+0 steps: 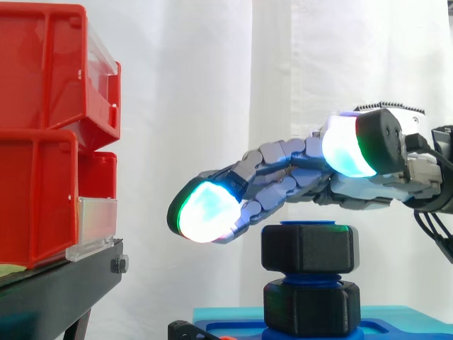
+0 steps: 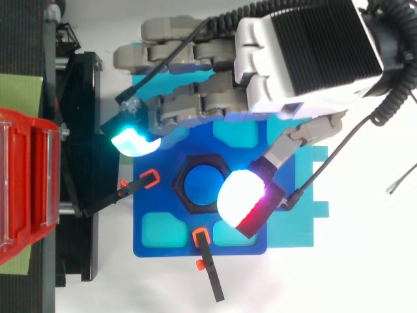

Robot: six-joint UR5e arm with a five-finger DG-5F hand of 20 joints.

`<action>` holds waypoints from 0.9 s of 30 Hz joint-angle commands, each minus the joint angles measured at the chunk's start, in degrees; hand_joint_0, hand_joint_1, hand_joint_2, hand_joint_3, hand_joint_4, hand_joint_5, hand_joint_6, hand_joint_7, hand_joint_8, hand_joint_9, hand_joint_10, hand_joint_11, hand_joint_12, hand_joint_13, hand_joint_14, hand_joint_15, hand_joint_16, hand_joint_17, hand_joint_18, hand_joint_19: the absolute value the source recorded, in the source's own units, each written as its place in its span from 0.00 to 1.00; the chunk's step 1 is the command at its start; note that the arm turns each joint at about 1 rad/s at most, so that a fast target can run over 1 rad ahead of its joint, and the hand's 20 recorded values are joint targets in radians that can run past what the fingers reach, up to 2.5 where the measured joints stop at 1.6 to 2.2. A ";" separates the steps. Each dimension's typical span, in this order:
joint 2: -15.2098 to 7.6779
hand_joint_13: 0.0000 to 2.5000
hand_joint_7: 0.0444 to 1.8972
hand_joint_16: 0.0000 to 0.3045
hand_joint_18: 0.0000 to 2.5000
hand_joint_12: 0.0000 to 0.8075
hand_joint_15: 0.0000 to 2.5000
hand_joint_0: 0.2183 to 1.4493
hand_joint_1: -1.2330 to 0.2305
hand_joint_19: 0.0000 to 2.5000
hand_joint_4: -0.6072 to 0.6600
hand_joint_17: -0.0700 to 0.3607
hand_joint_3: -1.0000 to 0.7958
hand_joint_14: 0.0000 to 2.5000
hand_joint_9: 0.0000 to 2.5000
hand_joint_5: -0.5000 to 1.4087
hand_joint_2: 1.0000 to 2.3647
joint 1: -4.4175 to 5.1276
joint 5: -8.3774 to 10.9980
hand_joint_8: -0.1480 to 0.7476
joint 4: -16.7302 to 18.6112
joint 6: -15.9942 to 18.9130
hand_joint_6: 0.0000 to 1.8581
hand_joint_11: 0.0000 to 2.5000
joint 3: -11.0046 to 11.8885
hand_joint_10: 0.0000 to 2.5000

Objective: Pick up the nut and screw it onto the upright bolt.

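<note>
Nut point(image 1: 308, 248): black, hexagonal, level. It sits on the top of the bolt point(image 2: 201, 184) near the middle of the plate, not lying loose. The bolt's blue end shows just above it from the side and through its bore from above.
Bolt: blue and upright. A strip of it shows between the nut and a second black hex block point(image 1: 311, 308) lower down.
Plate point(image 2: 163, 202): blue, with paler pockets towards its corners.
Clamps: one black arm with an orange tip point(image 2: 151, 178) reaches in from the plate's left edge and another point(image 2: 201, 236) from its front edge. Both tips lie near the nut without touching it.
Hand point(image 2: 306, 59): spread and holding nothing. The fingers point(image 1: 269, 177) stretch out above the nut and past it towards the plate's left edge. The thumb pad point(image 2: 241, 195) hangs over the nut's right side, clear of it.
Beyond: red bins point(image 1: 42, 177) on a black stand point(image 1: 64, 283), well apart from the plate.
Step, as I judge it: the nut is on the bolt but high up, so what is left is to grip its flats and turn it down.
Risk, tilt: a finger landing on one side first could tip the nut, so it jams on the thread or lifts off.
Risk, slip: thick pads on smooth flats may slide round without turning it.
Risk, snag: a fingertip sweeping low could catch a clamp tip.
Risk, direction: turning the wrong way would back it off the end.
</note>
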 commanded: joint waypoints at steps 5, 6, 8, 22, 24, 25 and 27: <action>0.00 0.00 0.30 0.14 0.00 0.38 0.00 0.20 0.83 0.00 0.57 0.39 0.28 0.00 0.09 0.16 0.00 0.86 1.18 0.35 0.33 0.03 0.27 0.00 -0.51 0.00; 0.00 0.00 0.30 0.14 0.00 0.38 0.00 0.20 0.83 0.00 0.57 0.39 0.28 0.00 0.09 0.16 0.00 0.95 1.18 0.35 0.33 0.03 0.27 0.00 -0.60 0.00; 0.00 0.00 0.32 0.14 0.00 0.38 0.00 0.20 0.83 0.00 0.59 0.39 0.28 0.00 0.09 0.16 0.00 1.12 1.18 0.36 0.16 -0.06 0.27 0.00 -0.51 0.00; 0.00 0.03 0.50 0.12 0.00 0.37 0.00 0.22 0.78 0.00 0.66 0.36 0.28 0.00 0.16 0.20 0.00 2.27 1.53 0.42 -2.30 -0.24 0.27 0.00 -0.60 0.00; 0.00 0.04 0.52 0.12 0.00 0.37 0.00 0.22 0.78 0.00 0.65 0.36 0.28 0.00 0.17 0.20 0.00 2.36 1.53 0.42 -2.39 -0.24 0.27 0.00 -0.60 0.00; 0.00 0.04 0.53 0.12 0.00 0.37 0.00 0.22 0.77 0.00 0.66 0.35 0.28 0.00 0.17 0.21 0.00 2.36 1.53 0.42 -2.39 -0.24 0.27 0.00 -0.60 0.00; 0.00 0.04 0.55 0.12 0.00 0.37 0.00 0.22 0.77 0.00 0.66 0.35 0.28 0.00 0.17 0.21 0.00 2.36 1.53 0.43 -2.30 -0.15 0.27 0.00 -0.60 0.00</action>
